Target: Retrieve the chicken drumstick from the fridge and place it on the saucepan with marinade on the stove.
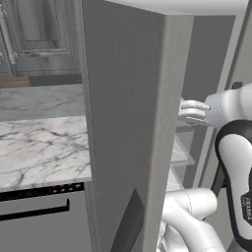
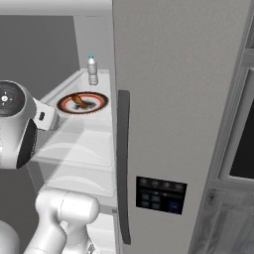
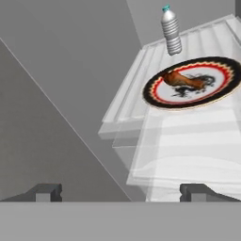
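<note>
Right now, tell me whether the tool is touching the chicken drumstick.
Apart. In the hand view, the open tool sits at the bottom, with bare shelf between it and the chicken drumstick lying on the plate farther in.

The white arm rises from the base, bends at a rounded elbow low down, and reaches forward with its dark-jointed forearm held about level. In the hand view the gripper (image 3: 122,192) points slightly downward, and its two small dark fingertips (image 3: 47,192) stand wide apart with nothing between them. In the left base view the pale wrist and hand (image 1: 193,112) stretch away from the camera, jaws spread.
</note>
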